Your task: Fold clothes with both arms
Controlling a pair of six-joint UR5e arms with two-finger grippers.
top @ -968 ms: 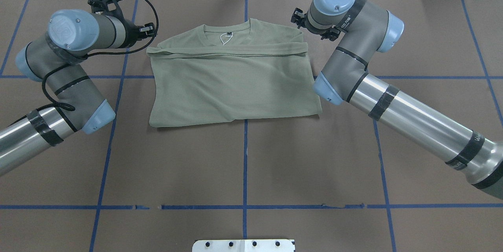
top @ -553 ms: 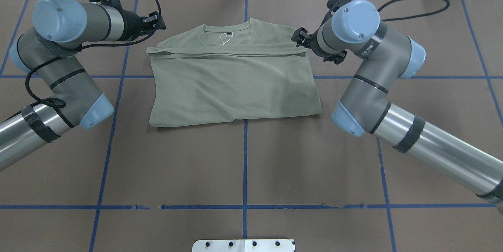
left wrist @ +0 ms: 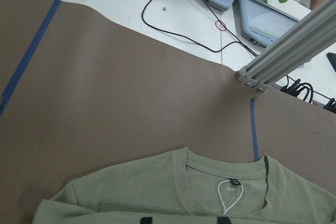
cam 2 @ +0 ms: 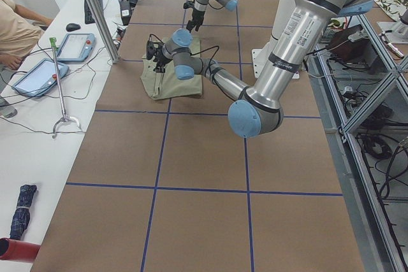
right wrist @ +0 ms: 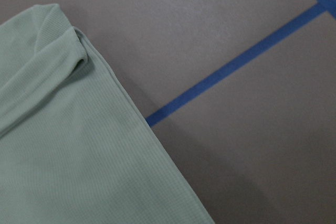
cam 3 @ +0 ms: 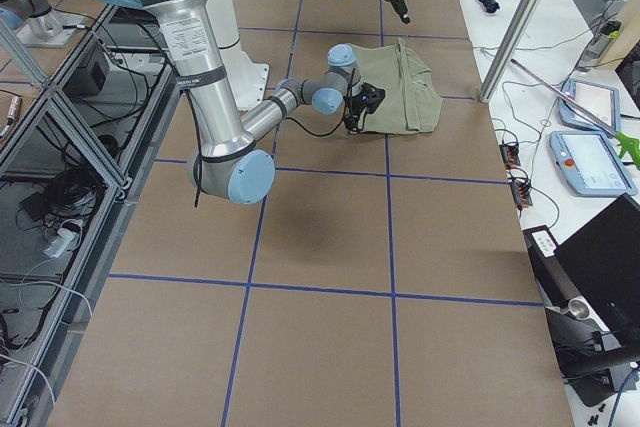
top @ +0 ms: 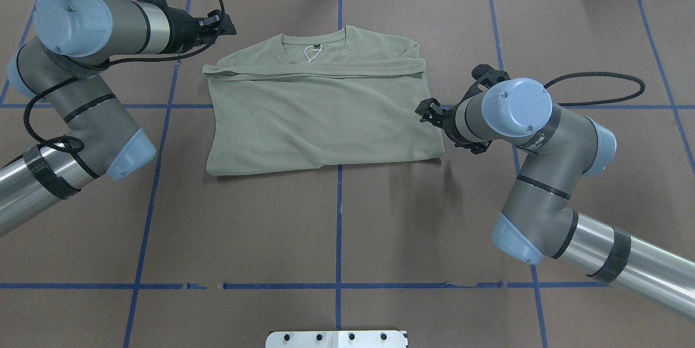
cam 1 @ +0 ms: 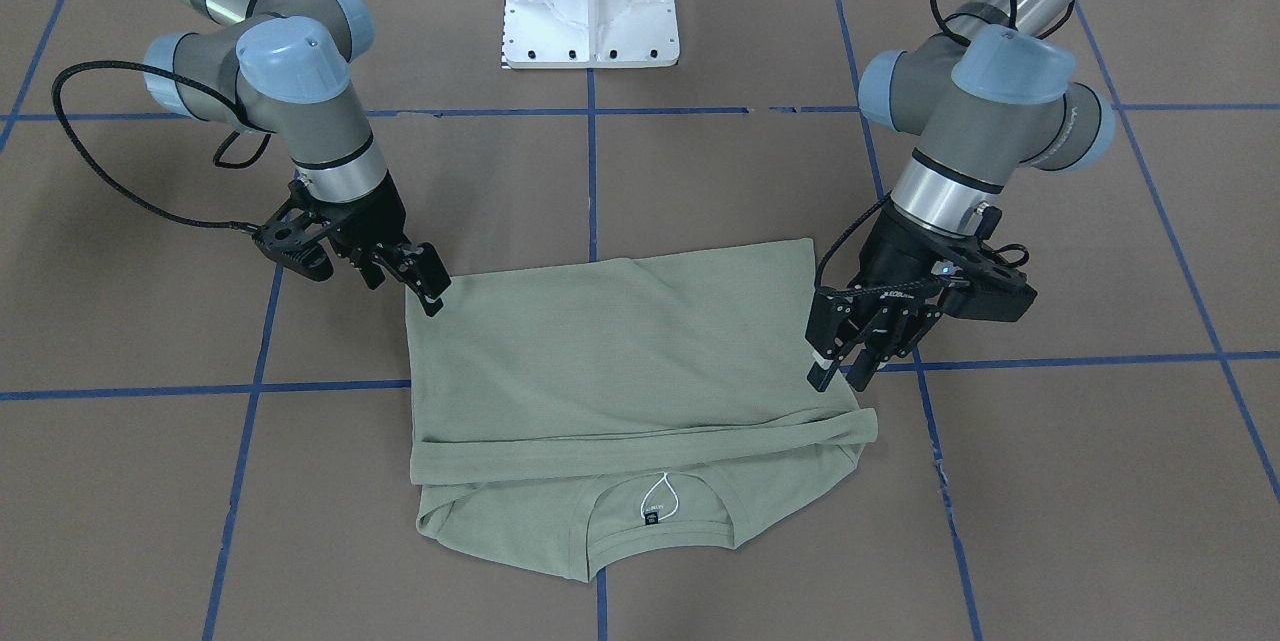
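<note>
Two arms are posed over the brown table [top: 336, 228], one shirt between them. Order is L to R per overhead view.

1. The left arm [top: 81, 98] enters from low left with elbow bent and upper joints doubled back. Its wrist lies approx. level, aimed at the shirt's collar end. The left gripper [cam 1: 838, 376] angles downward just beside the end of the folded sleeve band, clear of the fabric. Jaws stand apart w/ a visible gap, nothing between them. Wrist cam agrees: two dark fingertips [left wrist: 145, 219] sit spread at the btm edge.

2. The shirt [top: 326, 114] lies flat mid-table, astride the centre tape line [top: 338, 217]. Collar [top: 312, 39] is toward the far edge, hem toward the robot. Sleeves are folded across the chest as one band below the collar. Black label [left wrist: 231, 186] and white loop [left wrist: 231, 200] show inside the neck.

3. The right arm [top: 543, 174] enters from low right, elbow sharply bent, wrist turned back toward the shirt's right side edge. The right gripper [cam 1: 432, 296] has its tip at that edge; contact w/ fabric not determinable. Jaws are wide open: fingers stand apart in the front view and don't show in the wrist cam.
</note>
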